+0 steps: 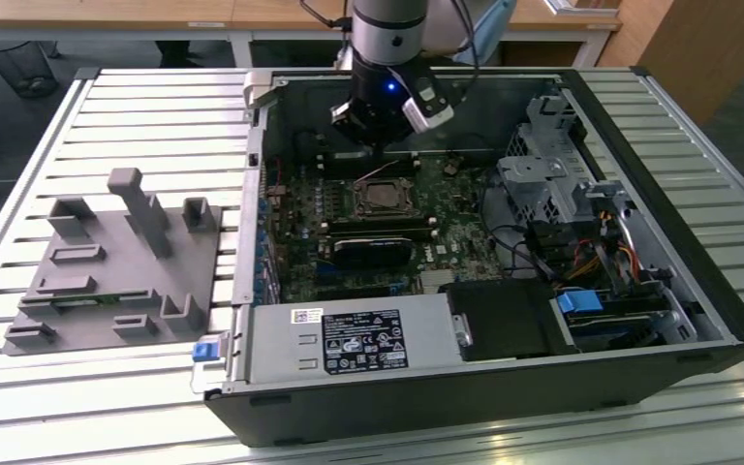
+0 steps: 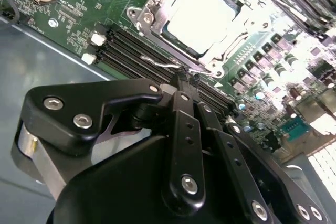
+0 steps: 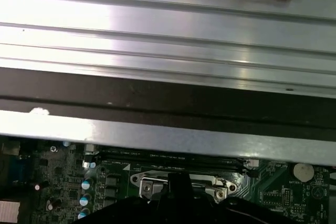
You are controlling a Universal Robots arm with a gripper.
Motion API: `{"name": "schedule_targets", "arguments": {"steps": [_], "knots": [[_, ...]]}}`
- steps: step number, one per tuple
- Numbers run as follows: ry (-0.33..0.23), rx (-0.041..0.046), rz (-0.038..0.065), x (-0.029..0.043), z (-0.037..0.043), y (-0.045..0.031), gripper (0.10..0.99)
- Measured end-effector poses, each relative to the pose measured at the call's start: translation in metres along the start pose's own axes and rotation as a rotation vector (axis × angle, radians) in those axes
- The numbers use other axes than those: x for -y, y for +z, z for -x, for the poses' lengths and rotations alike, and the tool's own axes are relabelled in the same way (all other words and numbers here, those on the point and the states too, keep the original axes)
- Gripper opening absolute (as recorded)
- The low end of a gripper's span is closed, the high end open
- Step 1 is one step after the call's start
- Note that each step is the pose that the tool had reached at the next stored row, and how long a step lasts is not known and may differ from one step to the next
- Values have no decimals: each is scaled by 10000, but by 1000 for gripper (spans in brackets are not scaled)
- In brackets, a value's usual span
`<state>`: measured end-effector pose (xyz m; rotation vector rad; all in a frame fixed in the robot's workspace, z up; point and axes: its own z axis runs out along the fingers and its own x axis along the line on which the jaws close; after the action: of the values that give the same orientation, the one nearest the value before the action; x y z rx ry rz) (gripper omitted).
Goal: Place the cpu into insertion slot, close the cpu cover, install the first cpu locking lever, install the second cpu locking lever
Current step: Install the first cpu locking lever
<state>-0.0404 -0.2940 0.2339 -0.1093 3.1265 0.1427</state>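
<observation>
The cpu (image 2: pixel 202 17) lies flat in the insertion slot (image 1: pixel 379 200), its silvery top showing. The cpu cover (image 2: pixel 148 15), a thin metal frame, sits down around it. A thin wire locking lever (image 2: pixel 160 63) runs along the socket edge nearest my gripper. My black gripper (image 2: pixel 187 78) has its fingertips (image 2: pixel 181 78) pressed together right at that wire; I cannot tell whether the wire is pinched. In the exterior view the gripper (image 1: pixel 375 145) hangs inside the open case, just behind the socket. In the first wrist view the cover (image 3: pixel 149 184) shows beside the gripper (image 3: pixel 178 179).
The open computer case (image 1: pixel 682 242) lies on a slatted metal table (image 1: pixel 152 126). Memory slots (image 2: pixel 131 51) run beside the socket, and a black card (image 1: pixel 372 247) lies in front. A power supply (image 1: pixel 346 339) and drive cage (image 1: pixel 553 184) flank the board. A grey fixture block (image 1: pixel 113 262) stands at the exterior view's left.
</observation>
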Motion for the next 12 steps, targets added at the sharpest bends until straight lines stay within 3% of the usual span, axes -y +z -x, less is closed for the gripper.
{"name": "schedule_targets", "arguments": {"steps": [12], "knots": [[324, 30, -4, -10, 97, 87, 106]]}}
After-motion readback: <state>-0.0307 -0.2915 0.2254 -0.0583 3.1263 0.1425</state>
